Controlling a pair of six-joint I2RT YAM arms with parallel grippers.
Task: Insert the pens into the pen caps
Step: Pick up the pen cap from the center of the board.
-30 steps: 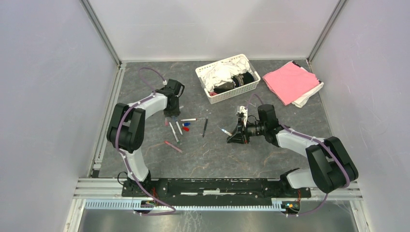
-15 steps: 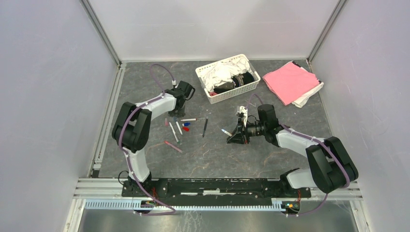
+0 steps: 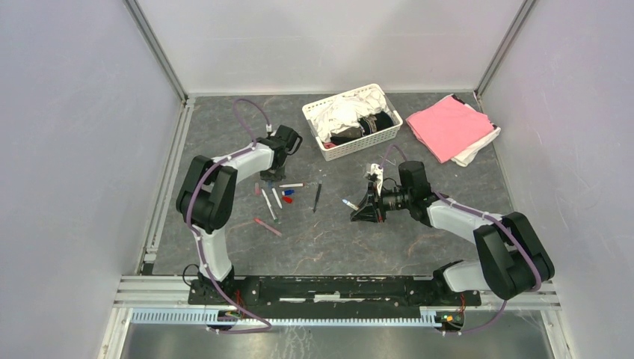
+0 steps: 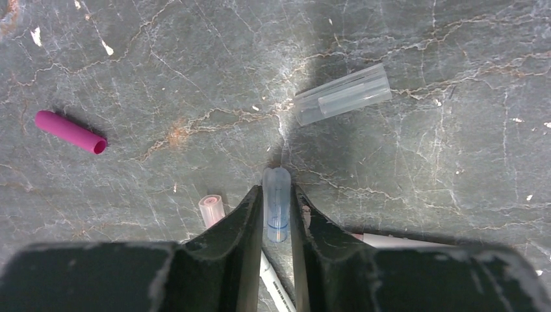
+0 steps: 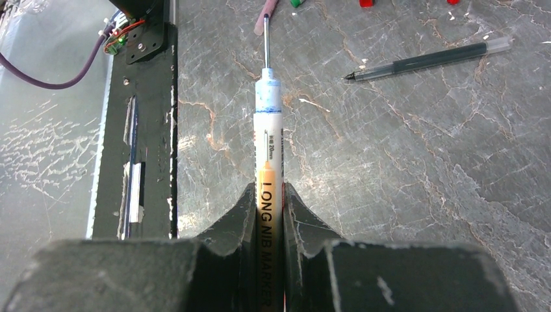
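Hiding marker [image 5: 269,162] rear: right claw [image 5: 269,190]; left claw [image 4: 276,192] pinches cap [image 4: 276,201], covers pen [image 4: 275,292].

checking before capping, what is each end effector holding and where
Left end effector: pale blue cap, gripped at its sides. Right end effector: marker, gripped by its barrel, nib pointing out.

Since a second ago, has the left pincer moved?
Yes. The left pincer, closed on a clear bluish plastic cap, has turned slightly in place.
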